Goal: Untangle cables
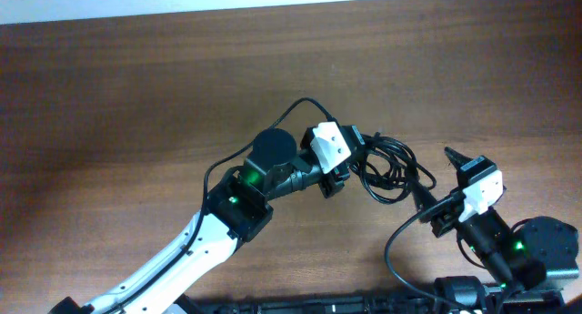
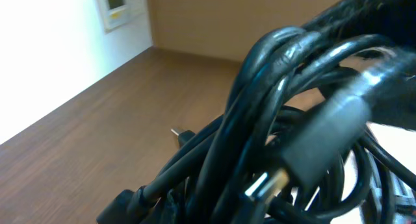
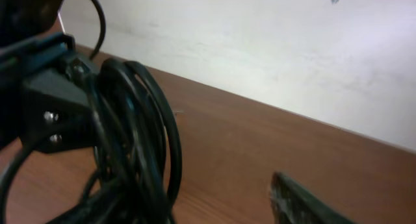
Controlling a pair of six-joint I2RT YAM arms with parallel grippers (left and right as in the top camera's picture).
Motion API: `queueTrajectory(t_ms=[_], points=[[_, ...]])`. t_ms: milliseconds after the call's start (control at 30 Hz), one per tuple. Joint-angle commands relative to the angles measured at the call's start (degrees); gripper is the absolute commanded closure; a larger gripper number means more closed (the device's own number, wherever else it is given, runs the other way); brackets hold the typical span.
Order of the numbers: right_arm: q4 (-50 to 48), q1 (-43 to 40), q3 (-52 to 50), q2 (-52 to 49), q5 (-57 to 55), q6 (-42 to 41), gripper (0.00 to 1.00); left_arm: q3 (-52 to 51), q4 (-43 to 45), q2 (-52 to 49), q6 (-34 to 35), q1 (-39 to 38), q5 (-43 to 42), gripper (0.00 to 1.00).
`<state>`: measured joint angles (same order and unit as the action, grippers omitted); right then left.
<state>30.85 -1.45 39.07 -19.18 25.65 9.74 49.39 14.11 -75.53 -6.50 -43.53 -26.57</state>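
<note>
While left tool (image 1: 353, 159) pinches cables (image 1: 386, 168), right tool (image 1: 431, 173) beside — splayed.

One wooden table (image 1: 136, 86), one tangled bundle of black cables (image 1: 386, 168) whose strands cannot be counted apart, one metal-tipped plug (image 2: 266, 183), and two arms, left arm (image 1: 182, 250) and right arm (image 1: 523, 248), with two grippers, left gripper (image 1: 356, 157) and right gripper (image 1: 436, 177), are in view.

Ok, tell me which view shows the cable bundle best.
Overhead: the whole looped cable bundle shows, gripped at one edge by the left hand. The left wrist view gives only blurred close strands and a plug; the right wrist view shows just part of the loops.
</note>
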Motion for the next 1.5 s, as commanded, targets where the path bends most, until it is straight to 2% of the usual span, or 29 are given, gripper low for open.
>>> queueTrajectory(t_ms=[0, 67, 100, 167, 233, 367, 433, 567, 667, 833, 867, 900, 933, 967, 1033, 1100, 1167, 1200, 1267, 1333, 1400, 1467], points=[[-0.22, -0.07, 0.85, 0.44, 0.72, 0.33, 0.6, 0.68, 1.31, 0.94, -0.9, 0.02, -5.84, 1.0], [-0.31, -0.07, 0.85, 0.44, 0.7, 0.35, 0.69, 0.68, 1.68, 0.94, -0.9, 0.0, -6.49, 1.0], [-0.26, -0.07, 0.85, 0.44, 0.72, 0.35, 0.8, 0.68, 2.21, 0.94, -0.9, 0.0, -6.73, 1.0], [-0.26, -0.07, 0.85, 0.44, 0.72, 0.33, 0.96, 0.68, 2.99, 0.94, -0.9, 0.02, -6.67, 1.0], [-0.28, -0.07, 0.85, 0.44, 0.72, 0.33, 0.96, 0.68, 2.82, 0.94, 0.7, 0.07, -3.28, 1.0], [-2.38, -0.07, 0.85, 0.44, 0.72, -1.86, 0.96, 0.68, 0.92, 0.94, 8.87, 0.07, 9.99, 1.0], [-2.45, -0.07, 0.85, 0.44, 0.48, -2.56, 0.96, 0.68, -0.37, 0.94, 8.92, 0.07, 10.62, 1.0], [-3.21, -0.07, 0.85, 0.44, -8.72, -11.85, 0.96, 0.68, -4.42, 0.94, 16.55, 0.07, 20.13, 1.0], [-3.1, -0.07, 0.85, 0.44, -11.5, -16.55, 0.96, 0.68, -4.74, 0.94, 20.22, 0.07, 22.1, 1.0], [-0.48, -0.07, 0.85, 0.44, -19.5, -24.22, 0.96, 0.66, -4.79, 0.94, 20.22, 0.07, 22.1, 1.0], [-0.39, -0.07, 0.85, 0.44, -19.5, -24.22, 0.95, 0.68, -4.76, 0.94, 20.22, 0.07, 22.1, 1.0], [-0.42, -0.07, 0.85, 0.44, -19.47, -24.22, 0.83, 0.68, -4.76, 0.94, 20.2, 0.07, 22.1, 1.0], [-0.42, -0.07, 0.85, 0.44, -19.19, -24.17, 0.57, 0.68, -4.79, 0.94, 20.2, 0.07, 21.88, 1.0], [-0.52, -0.07, 0.85, 0.44, -18.4, -24.13, 0.01, 0.68, -4.79, 0.94, 20.2, 0.07, 21.9, 1.0], [-1.11, -0.07, 0.85, 0.44, -14.53, -20.57, 0.01, 0.68, -4.52, 0.94, 20.17, 0.07, 21.9, 1.0], [-1.09, -0.07, 0.85, 0.44, -5.29, -10.8, 0.01, 0.68, -4.35, 1.2, 20.17, 0.04, 21.73, 1.0], [-1.07, -0.07, 0.85, 0.44, 3.72, -3.3, 0.01, 0.68, -3.89, 1.31, 20.0, 0.02, 18.05, 1.0], [-1.07, -0.07, 0.85, 0.44, 5.14, -1.57, 0.0, 0.68, -3.43, 1.31, 17.27, 0.02, 14.93, 1.0], [-1.01, -0.07, 0.85, 0.44, 5.27, -0.96, 0.06, 0.68, -2.99, 1.31, 11.1, 0.02, 9.53, 1.0], [-0.85, -0.07, 0.85, 0.44, 5.27, -0.96, 0.18, 0.68, -2.99, 1.31, 5.6, 0.0, 1.07, 1.0], [-0.92, -0.07, 0.85, 0.44, 5.42, -0.94, 0.23, 0.68, -2.97, 1.31, 2.69, 0.0, -4.22, 1.0], [-1.31, -0.07, 0.85, 0.44, 5.4, -0.94, 0.37, 0.68, -2.32, 1.31, 2.49, 0.02, -5.64, 1.0]])
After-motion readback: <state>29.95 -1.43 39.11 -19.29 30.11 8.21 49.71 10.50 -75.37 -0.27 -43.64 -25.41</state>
